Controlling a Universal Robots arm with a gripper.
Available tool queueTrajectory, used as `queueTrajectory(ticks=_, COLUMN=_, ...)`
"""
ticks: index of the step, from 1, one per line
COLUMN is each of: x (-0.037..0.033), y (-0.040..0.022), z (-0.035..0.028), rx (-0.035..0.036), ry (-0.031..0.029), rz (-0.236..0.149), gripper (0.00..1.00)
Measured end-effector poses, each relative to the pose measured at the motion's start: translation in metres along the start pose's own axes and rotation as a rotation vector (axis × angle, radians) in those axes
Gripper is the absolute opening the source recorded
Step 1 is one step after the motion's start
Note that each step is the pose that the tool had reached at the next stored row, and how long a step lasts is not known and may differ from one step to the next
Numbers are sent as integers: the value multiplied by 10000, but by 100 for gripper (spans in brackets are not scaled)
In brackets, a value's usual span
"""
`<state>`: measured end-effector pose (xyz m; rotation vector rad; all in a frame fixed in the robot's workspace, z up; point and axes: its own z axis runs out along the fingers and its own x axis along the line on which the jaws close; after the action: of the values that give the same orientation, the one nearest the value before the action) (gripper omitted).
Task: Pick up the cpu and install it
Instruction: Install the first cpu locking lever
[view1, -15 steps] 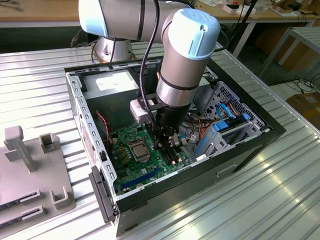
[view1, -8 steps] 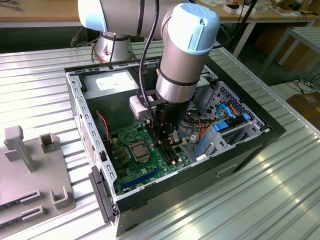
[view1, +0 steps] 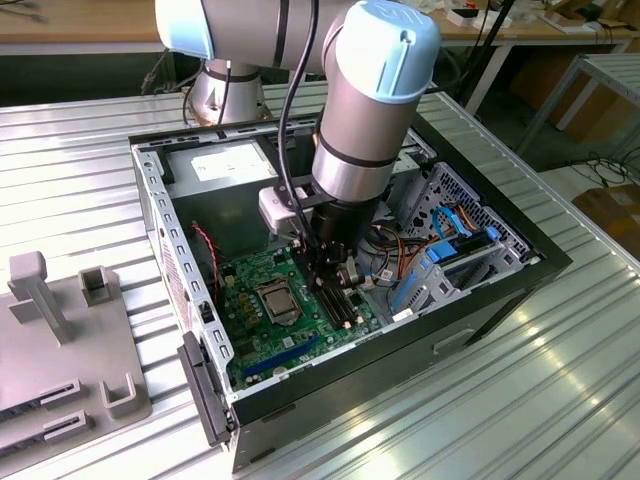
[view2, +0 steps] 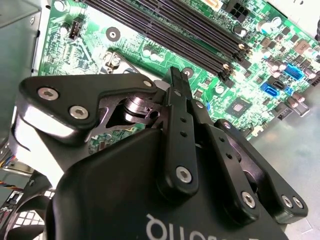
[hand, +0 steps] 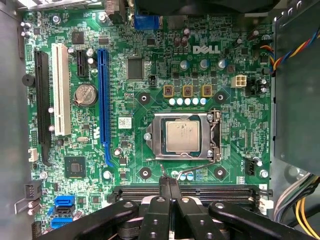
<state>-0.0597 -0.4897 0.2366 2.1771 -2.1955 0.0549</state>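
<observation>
Cpu (hand: 182, 136) sits in the socket (hand: 183, 136), just beyond the tool (hand: 169, 187), whose fingers are pressed together, empty.

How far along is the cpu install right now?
The cpu already sits square in the socket on the motherboard, so placement looks done. The gripper holds nothing; its fingers are closed together above the memory slots, beside the socket. Whether the socket's retention lever is latched cannot be told.

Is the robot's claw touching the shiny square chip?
Apart. In the first wrist view the gripper, fingers shut together, sits over the black memory slots, with green board between it and the cpu.
</observation>
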Motion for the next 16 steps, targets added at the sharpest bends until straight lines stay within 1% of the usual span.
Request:
queueTrajectory(ticks=9, x=-18, y=1, z=-61, rx=0, ry=2, rz=1, gripper=11)
queueTrajectory(ticks=12, x=-34, y=2, z=-79, rx=0, ry=0, rz=2, gripper=11)
queueTrajectory(ticks=16, x=-49, y=2, z=-85, rx=0, ry=-1, rz=1, gripper=11)
